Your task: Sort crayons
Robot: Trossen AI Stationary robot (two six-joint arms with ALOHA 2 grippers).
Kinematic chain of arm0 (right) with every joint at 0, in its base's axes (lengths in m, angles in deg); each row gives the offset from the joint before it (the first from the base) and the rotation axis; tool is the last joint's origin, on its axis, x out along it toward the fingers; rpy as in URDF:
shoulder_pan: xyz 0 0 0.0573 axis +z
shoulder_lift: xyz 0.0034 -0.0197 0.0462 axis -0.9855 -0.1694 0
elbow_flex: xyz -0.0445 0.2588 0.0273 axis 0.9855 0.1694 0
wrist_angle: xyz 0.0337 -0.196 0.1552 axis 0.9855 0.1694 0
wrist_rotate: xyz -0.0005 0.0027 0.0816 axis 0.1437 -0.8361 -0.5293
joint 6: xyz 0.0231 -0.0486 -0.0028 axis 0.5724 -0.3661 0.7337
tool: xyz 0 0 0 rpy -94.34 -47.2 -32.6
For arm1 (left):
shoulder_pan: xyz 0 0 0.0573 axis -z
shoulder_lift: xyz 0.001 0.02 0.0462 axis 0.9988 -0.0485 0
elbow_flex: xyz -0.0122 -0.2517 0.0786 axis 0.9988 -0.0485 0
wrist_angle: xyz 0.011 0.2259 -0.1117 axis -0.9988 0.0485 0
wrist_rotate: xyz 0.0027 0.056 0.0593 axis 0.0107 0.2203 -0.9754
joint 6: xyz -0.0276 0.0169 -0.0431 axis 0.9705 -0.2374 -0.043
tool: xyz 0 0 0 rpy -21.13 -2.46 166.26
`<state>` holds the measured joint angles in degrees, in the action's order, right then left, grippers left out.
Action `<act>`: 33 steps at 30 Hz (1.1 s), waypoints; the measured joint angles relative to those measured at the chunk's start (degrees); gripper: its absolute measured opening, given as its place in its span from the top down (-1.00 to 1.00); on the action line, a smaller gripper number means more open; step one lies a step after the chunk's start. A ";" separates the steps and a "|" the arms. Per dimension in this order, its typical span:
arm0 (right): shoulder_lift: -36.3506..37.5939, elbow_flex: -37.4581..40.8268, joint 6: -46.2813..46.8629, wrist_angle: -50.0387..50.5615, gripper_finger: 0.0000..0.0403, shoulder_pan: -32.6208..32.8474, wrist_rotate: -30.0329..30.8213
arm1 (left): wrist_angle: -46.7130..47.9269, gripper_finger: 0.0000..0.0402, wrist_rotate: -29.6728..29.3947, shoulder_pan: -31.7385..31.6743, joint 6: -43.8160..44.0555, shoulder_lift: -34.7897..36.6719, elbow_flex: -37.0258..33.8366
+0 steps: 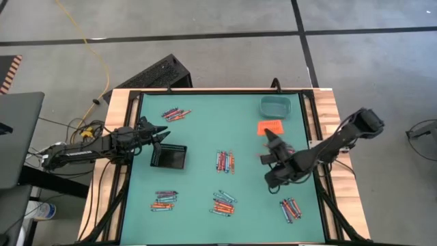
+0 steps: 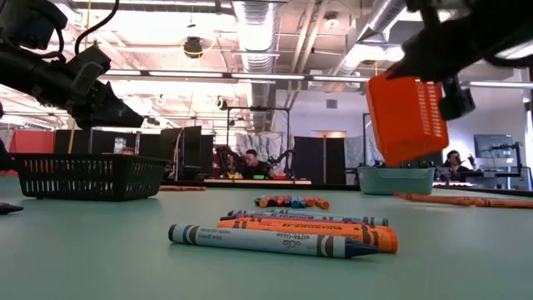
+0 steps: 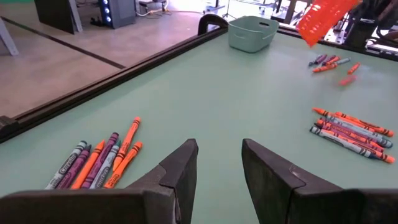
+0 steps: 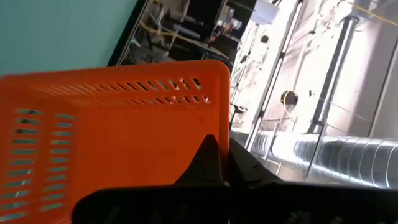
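The worktop (image 1: pixel 205 130) has a green surface framed in pale wood. It stands on a grey concrete floor (image 1: pixel 225 17) crossed by dark seam lines. At ten o'clock from it a yellow cable (image 1: pixel 101 61) snakes over the floor past a bulky black box. Level across the surface, the room is an open workshop with exposed silver ducts (image 2: pixel 258 21), strip lights (image 2: pixel 266 77), dark partitions (image 2: pixel 321 171), and a seated person (image 2: pixel 250 162) far back.
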<state>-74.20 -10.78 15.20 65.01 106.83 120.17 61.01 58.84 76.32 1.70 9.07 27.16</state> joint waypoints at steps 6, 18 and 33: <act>-1.19 -0.02 2.66 -0.12 1.00 -2.17 -0.04 | -0.05 0.42 0.00 0.00 0.00 0.02 0.00; 10.20 -7.50 28.80 -15.94 1.00 -18.10 -25.27 | -2.65 0.42 -0.37 -0.01 -0.04 0.02 0.02; -7.42 -12.73 68.78 -31.42 1.00 -57.19 -80.32 | -2.08 0.42 -0.04 -0.02 0.00 0.02 0.02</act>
<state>-81.62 -23.50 83.97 33.59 49.64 39.85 58.93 58.80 76.30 1.70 9.09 27.18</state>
